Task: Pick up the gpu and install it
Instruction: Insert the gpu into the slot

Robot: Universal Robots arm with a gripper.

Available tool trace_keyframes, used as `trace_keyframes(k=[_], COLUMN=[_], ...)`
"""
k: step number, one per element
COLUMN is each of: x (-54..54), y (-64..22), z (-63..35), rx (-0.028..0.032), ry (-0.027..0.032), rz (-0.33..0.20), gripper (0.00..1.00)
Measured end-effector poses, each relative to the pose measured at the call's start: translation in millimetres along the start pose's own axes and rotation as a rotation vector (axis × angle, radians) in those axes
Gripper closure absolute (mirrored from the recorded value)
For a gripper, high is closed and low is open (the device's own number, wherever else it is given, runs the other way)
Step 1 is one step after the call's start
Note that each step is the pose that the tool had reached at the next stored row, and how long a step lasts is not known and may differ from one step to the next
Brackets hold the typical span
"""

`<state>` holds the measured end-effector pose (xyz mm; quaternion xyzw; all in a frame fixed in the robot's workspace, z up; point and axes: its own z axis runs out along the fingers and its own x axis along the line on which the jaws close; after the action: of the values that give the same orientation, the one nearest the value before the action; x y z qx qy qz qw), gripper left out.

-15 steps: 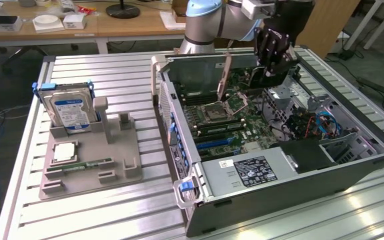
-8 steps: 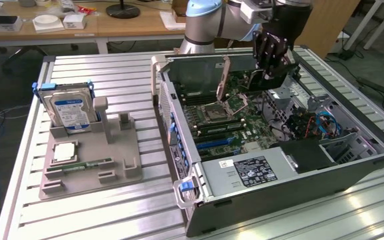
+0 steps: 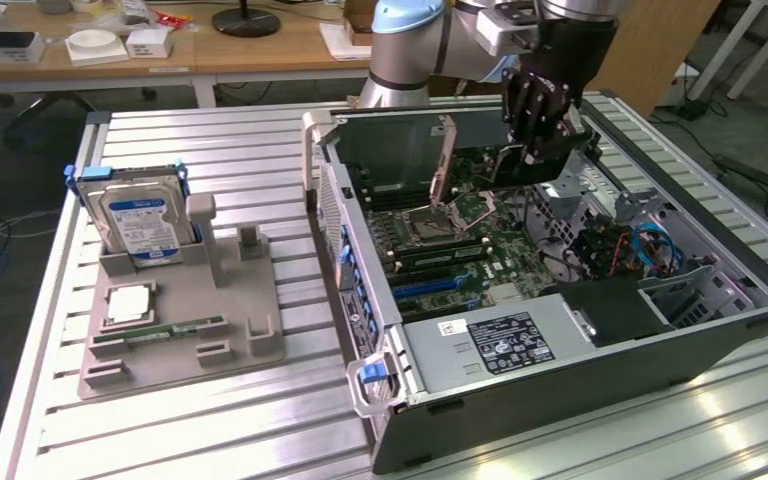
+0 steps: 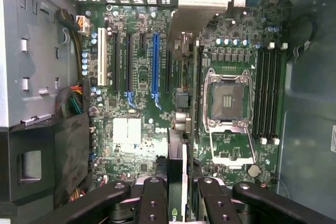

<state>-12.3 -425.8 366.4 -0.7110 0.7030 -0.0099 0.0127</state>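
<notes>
The gpu (image 3: 546,160), a thin black card, hangs over the far end of the open computer case (image 3: 704,340), above the motherboard (image 3: 454,250). My gripper (image 3: 539,108) is shut on its upper edge. In the wrist view the gpu (image 4: 177,156) shows edge-on between the black fingers (image 4: 152,198), with its silver end bracket (image 4: 197,3) further out. My gripper (image 4: 177,200) looks down at the motherboard (image 4: 131,135), where a blue slot (image 4: 155,66) and black slots lie beside the card's line. The empty processor socket (image 4: 227,98) lies on the card's other side.
On the exterior view's left a grey holder (image 3: 224,345) carries a silver hard drive (image 3: 144,222) with a blue-white label, a small chip (image 3: 131,303) and a green memory stick (image 3: 177,328). The case walls (image 3: 344,250) and drive cage (image 3: 611,310) border the motherboard.
</notes>
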Motion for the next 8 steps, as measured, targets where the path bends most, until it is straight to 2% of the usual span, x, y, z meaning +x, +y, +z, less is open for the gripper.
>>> trace_keyframes(k=[8], x=[0.0], y=[0.5], z=[0.0], rx=[0.0001], ry=[-0.0001], rz=[0.0], gripper=[0.73])
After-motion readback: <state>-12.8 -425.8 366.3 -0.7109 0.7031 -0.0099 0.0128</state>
